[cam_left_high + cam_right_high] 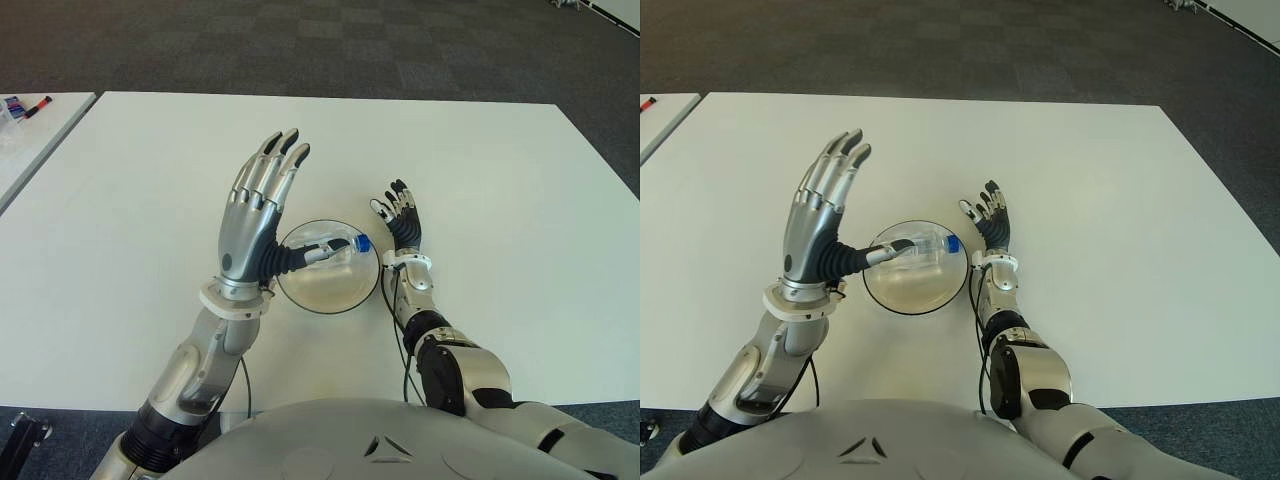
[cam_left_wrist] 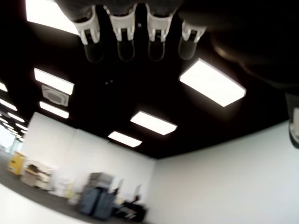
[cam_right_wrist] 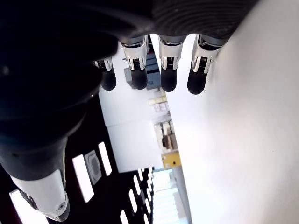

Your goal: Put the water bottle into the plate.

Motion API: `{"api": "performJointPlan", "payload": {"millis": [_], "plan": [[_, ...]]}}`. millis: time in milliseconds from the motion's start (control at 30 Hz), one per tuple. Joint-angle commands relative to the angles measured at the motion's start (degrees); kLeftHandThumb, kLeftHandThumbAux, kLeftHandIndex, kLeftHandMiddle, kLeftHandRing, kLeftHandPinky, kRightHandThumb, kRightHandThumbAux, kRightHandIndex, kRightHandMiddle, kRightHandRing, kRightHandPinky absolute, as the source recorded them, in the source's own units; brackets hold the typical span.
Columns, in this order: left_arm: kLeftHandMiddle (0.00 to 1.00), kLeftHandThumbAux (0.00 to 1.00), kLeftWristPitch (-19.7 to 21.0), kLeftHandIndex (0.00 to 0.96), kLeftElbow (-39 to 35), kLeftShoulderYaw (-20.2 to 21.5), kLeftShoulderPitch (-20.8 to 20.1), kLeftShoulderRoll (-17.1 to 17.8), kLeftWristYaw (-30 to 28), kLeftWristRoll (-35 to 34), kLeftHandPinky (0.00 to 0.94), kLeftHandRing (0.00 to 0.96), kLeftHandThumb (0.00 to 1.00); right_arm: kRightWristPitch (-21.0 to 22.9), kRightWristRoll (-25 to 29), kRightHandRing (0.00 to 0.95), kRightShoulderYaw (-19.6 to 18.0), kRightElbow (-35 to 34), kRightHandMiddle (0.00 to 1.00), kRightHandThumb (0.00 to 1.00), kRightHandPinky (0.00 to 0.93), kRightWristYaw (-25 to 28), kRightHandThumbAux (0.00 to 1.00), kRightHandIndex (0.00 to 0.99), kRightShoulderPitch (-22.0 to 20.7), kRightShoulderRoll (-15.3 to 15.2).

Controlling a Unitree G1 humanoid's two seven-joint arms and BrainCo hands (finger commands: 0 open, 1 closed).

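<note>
Small clear water bottle (image 1: 338,250), blue-capped, lies sideways inside the glass plate (image 1: 300,290) on the table (image 1: 500,200); likely light, smooth, roll-prone, best gripped mid-body; left hand (image 1: 262,200) and right hand (image 1: 400,222) both spread, empty.

White table (image 1: 500,180) bare far and right, plate (image 1: 300,290) at near centre with water bottle (image 1: 340,250) lying in it, left hand (image 1: 260,210) raised over plate's left rim (thumb across it), right hand (image 1: 402,225) flanking right rim, fingers spread.
</note>
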Motion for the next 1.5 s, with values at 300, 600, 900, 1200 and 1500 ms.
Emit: {"api": "performJointPlan", "payload": {"millis": [300,600,900,1200,1500], "plan": [[0.0,0.513,-14.6,0.0,13.7,12.0,-0.9,-11.0,-9.4,-50.0,0.0,0.0,0.0,4.9,0.5,0.069,-0.5,2.8,0.073,0.13,0.117,0.0,0.73,0.077,2.8,0.5],[0.022,0.624,-12.4,0.024,14.0,12.7,-0.6,-15.2,-14.4,-59.6,0.037,0.0,0.0,4.9,0.4,0.068,-0.4,2.8,0.071,0.127,0.115,0.1,0.725,0.078,2.9,0.1],[0.052,0.676,-11.0,0.048,21.2,16.0,-3.1,-19.4,-21.2,-65.6,0.078,0.029,0.0,4.8,0.4,0.065,-0.5,2.7,0.069,0.128,0.113,0.2,0.725,0.077,2.9,0.3],[0.063,0.707,-11.5,0.057,33.2,22.2,-7.9,-21.2,-31.1,-70.4,0.11,0.052,0.0,4.5,0.6,0.066,-0.6,2.7,0.071,0.129,0.117,0.4,0.736,0.08,3.0,0.4],[0.088,0.745,-11.9,0.073,39.1,26.2,-11.3,-22.2,-34.8,-69.4,0.145,0.084,0.0,4.5,0.6,0.07,-0.6,2.6,0.075,0.129,0.118,0.3,0.738,0.084,3.1,0.3]]}}
